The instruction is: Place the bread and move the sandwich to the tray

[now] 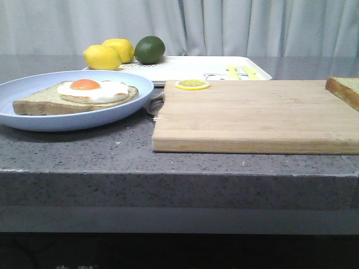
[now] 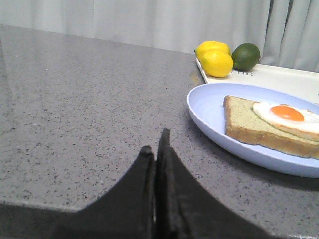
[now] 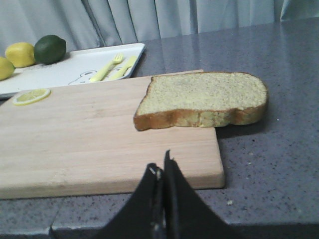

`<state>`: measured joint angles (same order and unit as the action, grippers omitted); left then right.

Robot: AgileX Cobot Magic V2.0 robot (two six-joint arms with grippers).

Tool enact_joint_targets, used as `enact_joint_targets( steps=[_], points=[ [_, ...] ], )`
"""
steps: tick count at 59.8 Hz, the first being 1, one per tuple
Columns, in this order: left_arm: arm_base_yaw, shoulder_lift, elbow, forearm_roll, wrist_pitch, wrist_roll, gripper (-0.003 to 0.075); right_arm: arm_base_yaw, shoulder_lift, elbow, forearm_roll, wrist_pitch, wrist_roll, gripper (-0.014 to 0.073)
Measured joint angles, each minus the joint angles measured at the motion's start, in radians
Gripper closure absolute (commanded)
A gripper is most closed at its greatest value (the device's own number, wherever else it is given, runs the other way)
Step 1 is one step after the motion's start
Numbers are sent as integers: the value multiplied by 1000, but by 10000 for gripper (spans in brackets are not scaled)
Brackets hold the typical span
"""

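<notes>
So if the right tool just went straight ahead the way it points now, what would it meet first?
Probably the wooden cutting board, whose near edge lies directly ahead of the closed right tool. Beyond that edge sits the bread, overhanging the board's side. The tool's height is hard to judge, so it might pass over the board.

The front view sits low at the table point(image 1: 179, 159) edge, looking forward toward the curtain point(image 1: 235, 25). The left wrist view looks low across the plate point(image 2: 209, 107) — close; the right wrist view looks over the cutting board point(image 3: 99, 134). All three share the tray point(image 1: 190, 68) and lemons point(image 1: 109, 54).
</notes>
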<state>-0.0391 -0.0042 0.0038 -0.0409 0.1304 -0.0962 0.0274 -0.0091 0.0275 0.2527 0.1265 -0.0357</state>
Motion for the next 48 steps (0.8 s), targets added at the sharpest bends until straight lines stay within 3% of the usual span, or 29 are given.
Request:
enact_joint_targets(
  steps=[18,31,40,48],
  points=[
    [0,0,-20,-2,-226,0,741,0,0,-8,68,-96,0,663],
    [0,88,-229,-2,-110,0,741,0,28,-211,68,43,0,654],
    [0,302,-424,13,44,0,741,0,198,-417,57,142,0,654],
    [0,478,-514,14,100,0,741,0,361,-545,9,196,0,654]
  ],
)
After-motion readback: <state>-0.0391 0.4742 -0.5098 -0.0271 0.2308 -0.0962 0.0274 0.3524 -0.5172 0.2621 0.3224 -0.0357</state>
